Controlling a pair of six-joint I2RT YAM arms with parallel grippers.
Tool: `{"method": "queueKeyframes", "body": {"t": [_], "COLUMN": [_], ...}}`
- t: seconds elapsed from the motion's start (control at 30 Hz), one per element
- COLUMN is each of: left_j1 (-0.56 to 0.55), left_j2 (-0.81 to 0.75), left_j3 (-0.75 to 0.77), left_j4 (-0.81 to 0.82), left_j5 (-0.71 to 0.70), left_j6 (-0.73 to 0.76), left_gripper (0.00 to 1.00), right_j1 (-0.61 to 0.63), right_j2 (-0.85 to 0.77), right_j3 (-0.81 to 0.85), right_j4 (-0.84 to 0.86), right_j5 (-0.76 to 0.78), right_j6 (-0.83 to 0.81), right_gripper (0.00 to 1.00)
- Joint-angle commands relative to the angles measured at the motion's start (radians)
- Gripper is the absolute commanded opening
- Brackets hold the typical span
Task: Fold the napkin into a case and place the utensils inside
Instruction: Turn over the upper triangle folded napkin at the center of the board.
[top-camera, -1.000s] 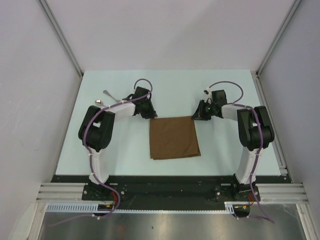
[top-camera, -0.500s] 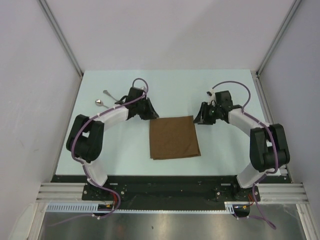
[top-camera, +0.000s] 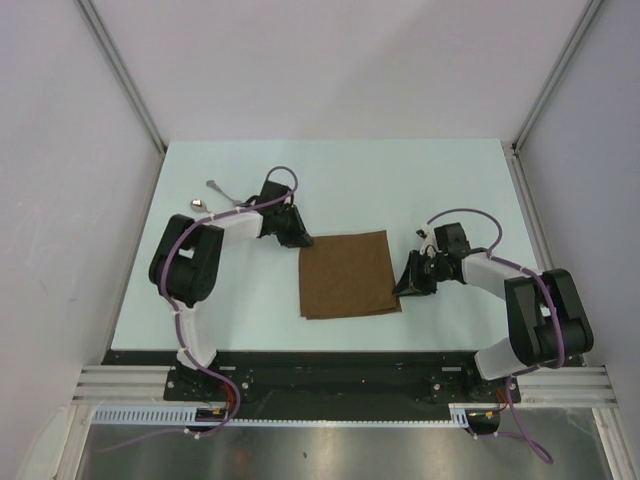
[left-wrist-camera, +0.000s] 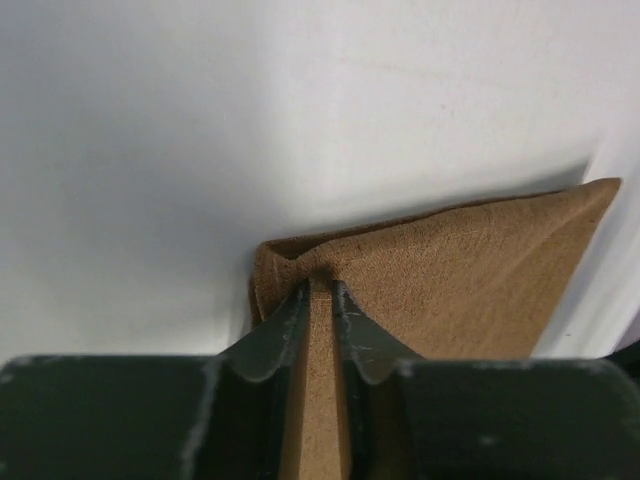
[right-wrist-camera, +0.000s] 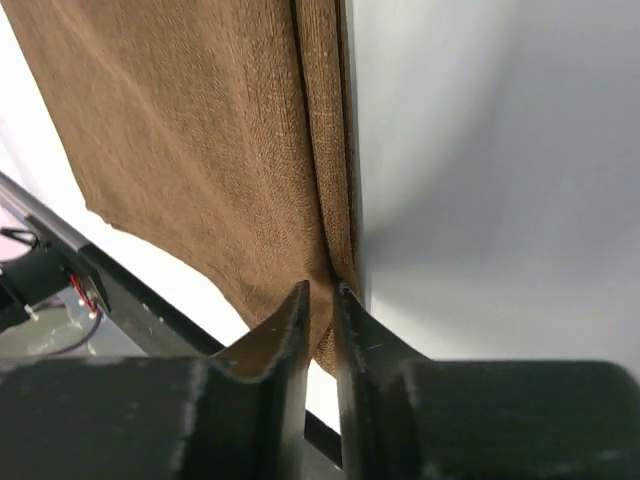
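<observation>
I see the pale, flat table (top-camera: 400, 180) filling the middle of the overhead view. On it lies the plain brown square cloth napkin (top-camera: 348, 275), spread flat in the near centre between the two arms, not yet folded into a narrow strip.

The left gripper (top-camera: 300, 240) sits at the napkin's far-left corner. In the left wrist view that gripper (left-wrist-camera: 318, 295) has its jaws nearly together, with the puckered corner of the cloth (left-wrist-camera: 450, 270) pinched between them.

The right gripper (top-camera: 405, 288) is at the near-right corner. In its own wrist view this gripper (right-wrist-camera: 320, 297) is also almost closed, nipping a raised ridge of the brown cloth (right-wrist-camera: 200, 130) along its right edge.

Well to the far left, apart from the napkin, lie the small silver metal fork (top-camera: 215, 186) and the small spoon (top-camera: 197, 204) just beside the left arm; their details are too small for me to tell.
</observation>
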Motion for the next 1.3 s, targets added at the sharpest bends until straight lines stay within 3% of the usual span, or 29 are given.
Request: {"method": "queueKeyframes", "body": {"t": [0.0, 0.17, 0.33, 0.53, 0.83, 1.03, 1.07, 1.1, 1.13, 1.27], "left_j1": [-0.057, -0.080, -0.088, -0.088, -0.088, -0.086, -0.086, -0.085, -0.083, -0.066], "left_j2": [-0.108, -0.242, -0.355, -0.414, -0.421, -0.429, -0.430, -0.432, -0.432, -0.431], "left_j3": [0.052, 0.008, -0.043, -0.098, -0.112, -0.083, -0.077, -0.074, -0.072, -0.066], "left_j4": [-0.052, -0.085, -0.103, -0.101, -0.103, -0.129, -0.132, -0.137, -0.138, -0.140], "left_j5": [-0.090, -0.092, -0.049, -0.014, -0.003, -0.014, -0.015, -0.020, -0.018, -0.006], "left_j6": [0.070, 0.094, 0.093, 0.079, 0.073, 0.085, 0.088, 0.088, 0.090, 0.087], "left_gripper": [0.23, 0.32, 0.34, 0.34, 0.34, 0.34, 0.34, 0.35, 0.35, 0.36], "right_j1": [0.000, 0.007, 0.050, 0.084, 0.081, 0.077, 0.075, 0.073, 0.070, 0.066], "right_j2": [-0.127, -0.212, -0.244, -0.232, -0.201, -0.187, -0.189, -0.192, -0.201, -0.272], "right_j3": [0.015, -0.014, -0.080, -0.111, -0.120, -0.137, -0.136, -0.129, -0.123, -0.077], "right_j4": [-0.025, -0.084, -0.035, 0.007, 0.028, 0.034, 0.031, 0.028, 0.012, -0.077], "right_j5": [0.059, 0.042, 0.038, 0.047, 0.050, 0.055, 0.055, 0.050, 0.047, 0.064], "right_j6": [-0.019, 0.016, 0.078, 0.099, 0.096, 0.095, 0.095, 0.095, 0.091, 0.078], "right_gripper": [0.25, 0.36, 0.45, 0.45, 0.25, 0.26, 0.21, 0.09, 0.05, 0.01]}}
